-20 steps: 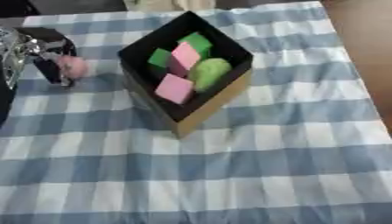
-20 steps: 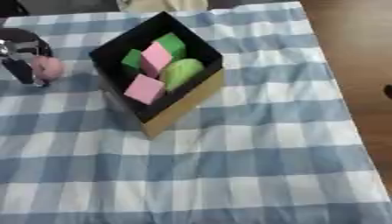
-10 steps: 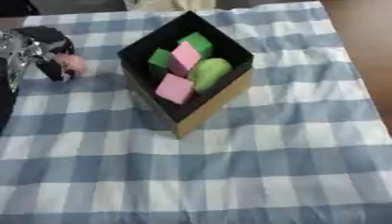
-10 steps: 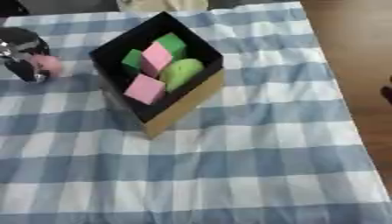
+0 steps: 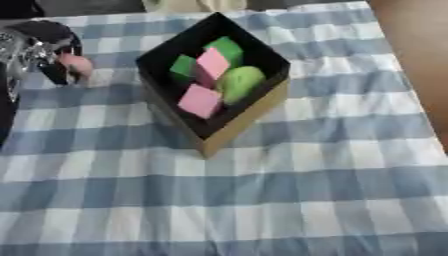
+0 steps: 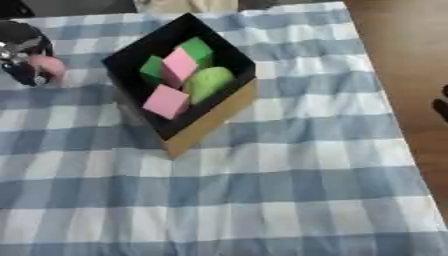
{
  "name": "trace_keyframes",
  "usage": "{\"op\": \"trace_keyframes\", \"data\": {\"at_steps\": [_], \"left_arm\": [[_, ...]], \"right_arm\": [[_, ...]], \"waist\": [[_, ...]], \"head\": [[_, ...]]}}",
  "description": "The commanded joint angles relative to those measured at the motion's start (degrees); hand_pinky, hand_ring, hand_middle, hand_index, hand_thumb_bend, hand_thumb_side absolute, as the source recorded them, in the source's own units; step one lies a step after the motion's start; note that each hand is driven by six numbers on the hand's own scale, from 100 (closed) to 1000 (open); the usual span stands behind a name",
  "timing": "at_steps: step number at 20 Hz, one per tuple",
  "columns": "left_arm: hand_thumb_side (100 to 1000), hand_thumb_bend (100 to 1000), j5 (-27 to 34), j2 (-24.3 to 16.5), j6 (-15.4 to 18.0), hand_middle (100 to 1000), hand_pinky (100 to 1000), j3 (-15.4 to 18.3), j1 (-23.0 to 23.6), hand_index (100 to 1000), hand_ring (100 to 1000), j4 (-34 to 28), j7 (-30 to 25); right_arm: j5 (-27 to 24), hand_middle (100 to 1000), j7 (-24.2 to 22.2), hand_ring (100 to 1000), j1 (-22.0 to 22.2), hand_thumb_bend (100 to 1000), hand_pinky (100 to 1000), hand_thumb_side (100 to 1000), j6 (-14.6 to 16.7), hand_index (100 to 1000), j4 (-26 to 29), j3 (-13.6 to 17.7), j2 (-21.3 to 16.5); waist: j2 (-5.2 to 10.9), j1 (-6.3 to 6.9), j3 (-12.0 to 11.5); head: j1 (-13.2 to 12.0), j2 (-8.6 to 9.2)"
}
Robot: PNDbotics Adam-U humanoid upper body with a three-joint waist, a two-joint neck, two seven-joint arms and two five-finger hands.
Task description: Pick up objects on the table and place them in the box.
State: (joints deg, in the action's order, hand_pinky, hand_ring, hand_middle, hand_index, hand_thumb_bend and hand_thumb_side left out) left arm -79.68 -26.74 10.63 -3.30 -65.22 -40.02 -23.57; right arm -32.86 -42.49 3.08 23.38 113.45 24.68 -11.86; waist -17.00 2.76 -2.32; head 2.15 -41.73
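Observation:
A cardboard box (image 5: 245, 125) with a black inside stands on the checked cloth, left of centre. Inside lie two pink blocks (image 5: 200, 100), two green blocks (image 5: 184, 67) and a rounded green thing (image 5: 240, 82). At the far left my left hand (image 5: 39, 42) is curled round a small pink object (image 5: 77, 65), just left of the box and apart from it. Only a dark sliver of my right hand (image 6: 442, 107) shows at the right edge, off the table.
The blue and white checked cloth (image 5: 289, 200) covers the table. A brown floor (image 6: 402, 60) runs along the table's right side. A pale shape (image 5: 188, 5) sits at the far edge behind the box.
My left hand, still holding the pink object, has risen slightly toward the far edge. The box and its contents have not moved.

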Motion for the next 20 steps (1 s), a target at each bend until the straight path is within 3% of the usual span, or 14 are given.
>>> {"op": "trace_keyframes", "data": {"at_steps": [1,11,20], "left_arm": [[100,260,1.57,-2.89,0.38,516,643,-0.22,-1.90,660,635,-4.33,0.15],[100,235,8.31,-3.83,3.47,505,630,-3.50,-2.31,639,620,-17.31,-3.65],[100,174,15.83,0.66,8.50,505,627,-9.50,-3.10,640,617,-27.43,-7.05]], "right_arm": [[-0.08,412,-0.24,1000,0.11,100,1000,523,0.39,1000,1.14,0.27,-0.94],[-0.51,413,0.02,1000,0.29,100,1000,524,0.66,1000,1.14,0.37,-1.43],[-0.92,414,-0.10,1000,0.22,100,1000,524,0.53,1000,1.14,0.19,-1.58]], "waist": [[0.84,-0.70,-0.15],[1.15,-0.49,-0.34],[1.29,-0.55,0.05]], "head": [[0.28,-0.09],[0.70,-0.41],[0.17,-0.41]]}}
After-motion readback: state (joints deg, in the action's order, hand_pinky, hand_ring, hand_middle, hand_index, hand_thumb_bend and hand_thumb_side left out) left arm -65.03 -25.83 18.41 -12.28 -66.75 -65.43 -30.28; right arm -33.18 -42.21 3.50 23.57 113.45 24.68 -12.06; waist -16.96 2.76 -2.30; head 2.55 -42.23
